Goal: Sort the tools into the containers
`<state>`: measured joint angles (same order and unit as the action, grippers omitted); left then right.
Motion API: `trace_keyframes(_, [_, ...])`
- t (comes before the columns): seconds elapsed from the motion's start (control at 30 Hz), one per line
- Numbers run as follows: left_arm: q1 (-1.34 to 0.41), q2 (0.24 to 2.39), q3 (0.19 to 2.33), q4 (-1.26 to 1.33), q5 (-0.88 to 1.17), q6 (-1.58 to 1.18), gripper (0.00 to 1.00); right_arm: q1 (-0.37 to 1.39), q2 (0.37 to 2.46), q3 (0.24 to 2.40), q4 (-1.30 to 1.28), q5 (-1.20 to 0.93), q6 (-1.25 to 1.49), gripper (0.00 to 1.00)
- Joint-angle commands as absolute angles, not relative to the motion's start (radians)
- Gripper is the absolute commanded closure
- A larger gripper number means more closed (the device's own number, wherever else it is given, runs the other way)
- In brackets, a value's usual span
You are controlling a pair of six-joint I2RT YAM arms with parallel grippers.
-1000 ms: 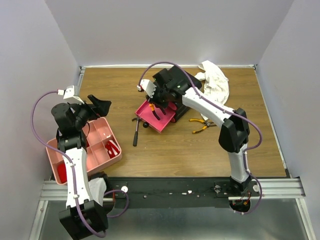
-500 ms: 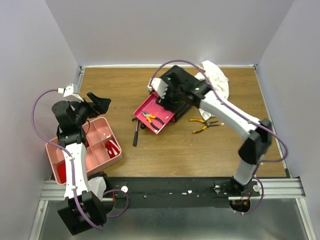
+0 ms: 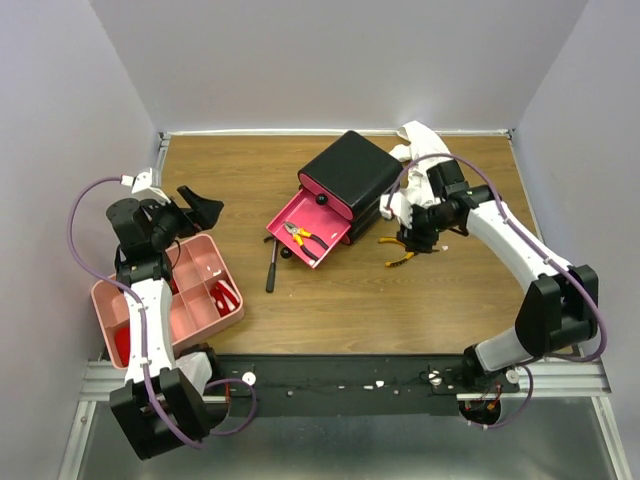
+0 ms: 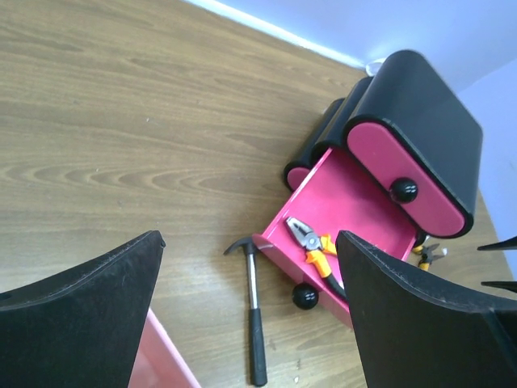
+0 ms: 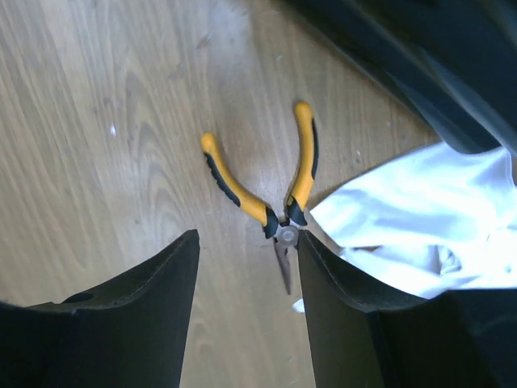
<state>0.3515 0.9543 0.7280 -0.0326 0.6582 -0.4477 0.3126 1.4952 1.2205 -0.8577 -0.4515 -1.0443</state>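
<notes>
Landmark: I use the black drawer box (image 3: 352,170) as my reference. It sits angled at mid-table (image 3: 350,310), toward the far edge.
Open drawer: one magenta drawer (image 3: 325,228) is pulled out of the box toward the near left. The drawer above it is shut.
Stored tool: orange-and-black pliers (image 4: 311,242) lie inside the open drawer.
Hammer: the black-handled hammer (image 3: 271,265) lies flat just left of the open drawer's front, with its handle pointing to the near edge.
Loose tool: a second pair of pliers (image 5: 275,190) lies on the wood just right of the box. Its handles are spread and its nose is at the edge of a white cloth (image 5: 404,218).
Tray: the pale-pink compartment tray (image 3: 227,275) sits well left of the box, by the near-left corner.
Room: I see bare wood from the box to the near edge, and more between the hammer and the tray. Walls close off the left, far and right sides.
Left arm: folded upright over the tray, with the wrist aimed at the box.
Left gripper (image 3: 200,210): spread wide and holding nothing, well left of the box.
Right arm: reaches from the near right and bends in beside the box's right side.
Right gripper (image 5: 246,238): points down over the loose pliers with its fingers apart and the pivot showing between them. It does not touch them.
</notes>
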Motion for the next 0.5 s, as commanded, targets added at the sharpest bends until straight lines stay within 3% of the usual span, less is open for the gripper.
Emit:
trace_keyframes(0.0, [0.368,0.977,0.772,-0.109,0.667,-0.365,0.01,0.276,1.499,1.129,-0.847,-0.563,-1.429,0.41])
trace_keyframes(0.47, [0.488,1.012,0.838,-0.252,0.658,-0.264,0.01,0.275,1.738,1.083,-0.747,-0.466,-1.741,0.52])
